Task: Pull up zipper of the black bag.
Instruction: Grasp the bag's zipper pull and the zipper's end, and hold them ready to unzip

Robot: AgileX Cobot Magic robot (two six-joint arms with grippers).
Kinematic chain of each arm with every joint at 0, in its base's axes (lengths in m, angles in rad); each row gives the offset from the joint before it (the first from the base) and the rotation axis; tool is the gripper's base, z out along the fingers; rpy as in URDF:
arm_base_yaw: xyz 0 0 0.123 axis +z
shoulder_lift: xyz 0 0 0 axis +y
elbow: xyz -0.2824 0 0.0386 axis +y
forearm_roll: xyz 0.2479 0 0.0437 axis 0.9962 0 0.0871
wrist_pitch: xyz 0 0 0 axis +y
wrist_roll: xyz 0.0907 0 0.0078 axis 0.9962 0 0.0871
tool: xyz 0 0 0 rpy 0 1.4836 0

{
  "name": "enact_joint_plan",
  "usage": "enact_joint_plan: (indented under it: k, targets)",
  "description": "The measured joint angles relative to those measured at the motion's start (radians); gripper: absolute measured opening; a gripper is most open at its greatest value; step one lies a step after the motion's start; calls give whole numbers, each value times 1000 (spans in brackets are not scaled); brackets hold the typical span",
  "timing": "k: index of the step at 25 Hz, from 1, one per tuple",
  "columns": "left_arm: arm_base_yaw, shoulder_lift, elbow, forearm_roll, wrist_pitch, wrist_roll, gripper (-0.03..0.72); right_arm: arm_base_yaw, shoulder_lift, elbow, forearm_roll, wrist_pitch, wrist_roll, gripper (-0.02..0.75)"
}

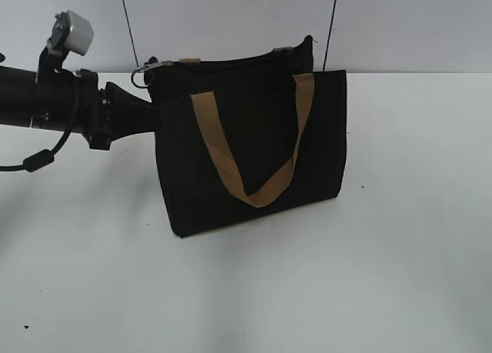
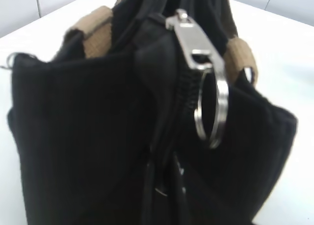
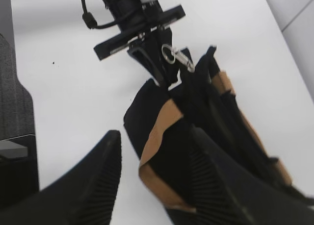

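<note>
The black bag (image 1: 254,149) stands upright on the white table (image 1: 346,291), one tan strap handle (image 1: 254,191) hanging down its front. The zipper (image 1: 231,61) runs along its top edge, and its silver pull with ring (image 1: 146,72) sits at the left end. My left gripper (image 1: 152,111) comes in from the left and is shut on the bag's end fabric just below the pull (image 2: 194,43); the right wrist view shows it too (image 3: 158,77). My right gripper (image 3: 156,134) is open and empty, high above the bag.
Two thin black cables (image 1: 131,30) hang at the back wall. A grey padded object (image 3: 12,87) lies beyond the table's left edge in the right wrist view. The left arm's cable (image 1: 38,161) loops above the table.
</note>
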Motion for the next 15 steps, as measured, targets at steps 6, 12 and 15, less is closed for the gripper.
enact_joint_plan:
  k: [6, 12, 15]
  targets:
    - [0, 0, 0, 0, 0, 0, 38, 92, 195, -168, 0, -62, -178, 334]
    - [0, 0, 0, 0, 0, -1, 38, 156, 354, -286, 0, -82, -417, 333]
    - [0, 0, 0, 0, 0, -2, 38, 175, 406, -306, 0, -110, -445, 316]
